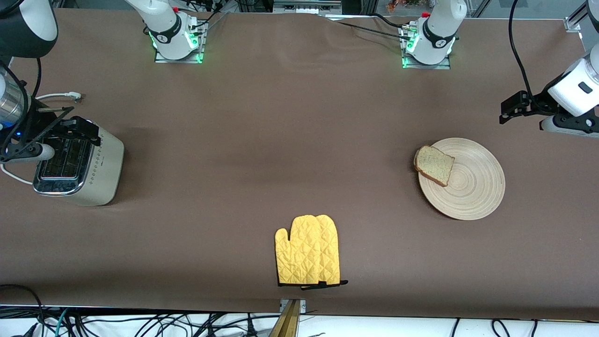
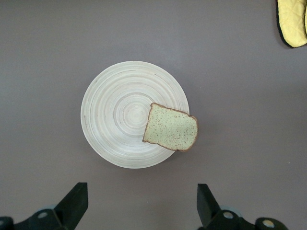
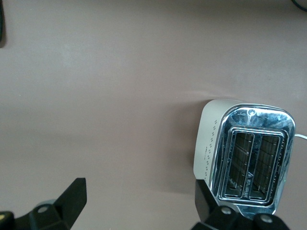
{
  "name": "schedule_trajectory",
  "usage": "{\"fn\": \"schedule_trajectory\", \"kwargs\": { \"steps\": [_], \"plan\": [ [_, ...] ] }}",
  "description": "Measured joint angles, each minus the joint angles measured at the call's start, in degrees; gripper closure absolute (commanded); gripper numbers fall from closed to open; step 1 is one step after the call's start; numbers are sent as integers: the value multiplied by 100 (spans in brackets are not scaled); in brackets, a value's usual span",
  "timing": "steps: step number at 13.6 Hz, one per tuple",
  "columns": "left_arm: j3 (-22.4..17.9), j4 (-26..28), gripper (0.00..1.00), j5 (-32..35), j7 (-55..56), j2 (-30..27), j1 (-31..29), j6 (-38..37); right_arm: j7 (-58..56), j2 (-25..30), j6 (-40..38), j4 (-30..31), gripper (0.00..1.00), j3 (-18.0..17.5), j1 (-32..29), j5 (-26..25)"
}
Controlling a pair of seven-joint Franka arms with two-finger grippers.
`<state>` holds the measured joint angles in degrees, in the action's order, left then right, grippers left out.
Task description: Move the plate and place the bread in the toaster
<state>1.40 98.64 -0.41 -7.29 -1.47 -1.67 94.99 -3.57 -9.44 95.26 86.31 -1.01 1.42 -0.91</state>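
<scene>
The yellow oven mitt (image 1: 309, 250) is lying nearest the front camera, about midway along the brown table (image 1: 281, 140), and is playing no part yet; farther from the camera, toward the left arm's end of the table, the plate (image 1: 472, 192) is sitting flat with the bread (image 1: 434, 164) resting on its rim, one corner overhanging the edge on the side toward the toaster; toward the right arm's end, well apart from both, the toaster (image 1: 79, 168) is standing with its two slots empty, as the right wrist view is showing; farthest back, the left gripper (image 2: 139, 203) is hovering up in the air just beside the plate with its fingers spread wide and nothing between them; the right gripper (image 3: 139, 203) is waiting over the toaster, likewise wide open and empty. Nothing is looking started: I am judging the plate move to be the step in hand, calling for the left gripper to descend and pinch the thin rim without tipping the bread off. Both arms are partly cut off at the front view's edges, and the toaster's lever is hidden beneath the right arm.
</scene>
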Motion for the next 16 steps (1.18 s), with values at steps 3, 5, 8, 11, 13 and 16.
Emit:
{"fn": "schedule_trajectory", "kwargs": {
  "steps": [3,5,8,11,13,16],
  "plan": [
    [0,0,0,0,0,1,0,-4,0,0,0,0,0,0,0,0],
    [0,0,0,0,0,2,0,-5,0,0,0,0,0,4,-2,-1],
    [-6,0,0,0,0,29,-6,-8,0,0,0,0,0,8,-8,-1],
    [-41,-10,0,-3,-13,366,-376,-13,0,0,0,0,0,9,-10,-1],
    [-59,-115,0,-20,-365,817,-839,46,0,0,0,0,0,9,-11,-2],
    [-78,-526,0,-740,-1321,1773,-1625,81,0,0,0,-1,0,9,-13,-2]
  ]
}}
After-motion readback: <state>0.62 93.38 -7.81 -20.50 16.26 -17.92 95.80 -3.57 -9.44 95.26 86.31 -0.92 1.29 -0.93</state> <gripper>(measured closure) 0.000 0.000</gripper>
